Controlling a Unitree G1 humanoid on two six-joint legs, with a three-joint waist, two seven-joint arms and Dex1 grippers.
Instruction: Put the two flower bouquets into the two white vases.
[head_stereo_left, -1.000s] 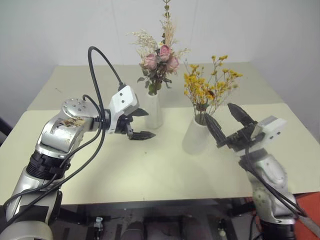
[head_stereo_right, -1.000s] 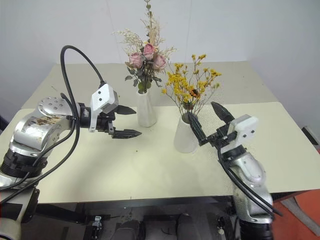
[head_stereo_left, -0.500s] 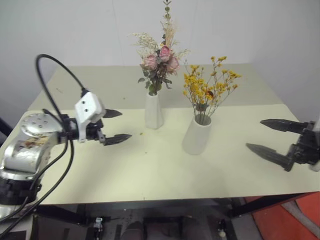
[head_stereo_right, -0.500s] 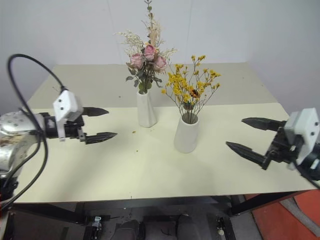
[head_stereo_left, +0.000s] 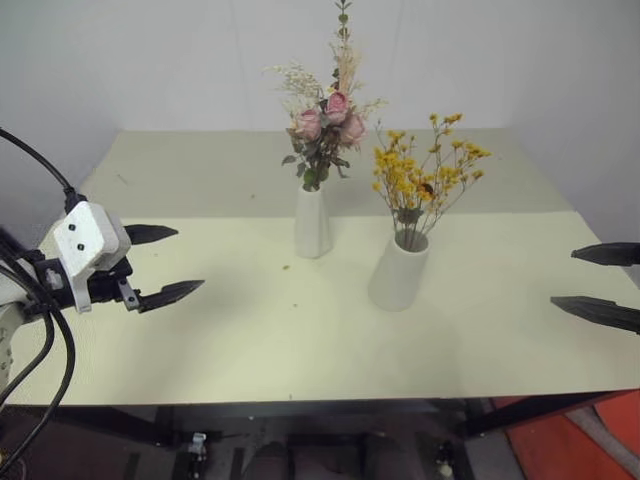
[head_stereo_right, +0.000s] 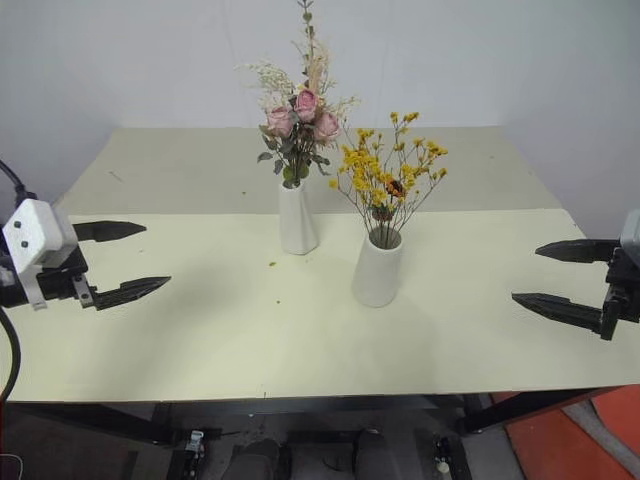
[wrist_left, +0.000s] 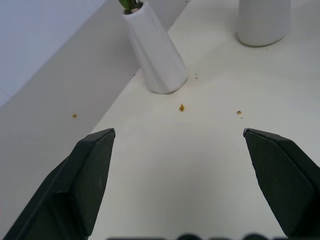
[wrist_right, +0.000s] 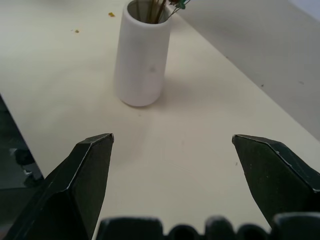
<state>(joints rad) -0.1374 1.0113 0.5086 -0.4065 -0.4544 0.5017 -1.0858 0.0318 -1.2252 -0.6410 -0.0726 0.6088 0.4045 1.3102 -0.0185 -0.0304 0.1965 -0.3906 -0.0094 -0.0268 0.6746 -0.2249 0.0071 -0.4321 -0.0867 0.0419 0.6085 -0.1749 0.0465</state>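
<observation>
Right eye view: pink rose bouquet (head_stereo_right: 298, 120) stands in slim matte white vase (head_stereo_right: 297, 218), yellow-orange blossom bouquet (head_stereo_right: 388, 175) in stout white vase (head_stereo_right: 377, 270), mid-table (head_stereo_right: 250, 340). Left gripper (head_stereo_right: 118, 260) and right gripper (head_stereo_right: 560, 278), spread empty, flank opposite edges. Placement appears complete; next move: retract only.

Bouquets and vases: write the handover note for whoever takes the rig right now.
Left gripper: open, empty, over the table's left edge.
Right gripper: open, empty, at the table's right edge.
Pink rose bouquet stands in the slim vase; yellow bouquet stands in the stout vase, both upright mid-table.
Done: both bouquets placed.
Left: nothing apparent; a few fallen crumbs lie near the slim vase.
</observation>
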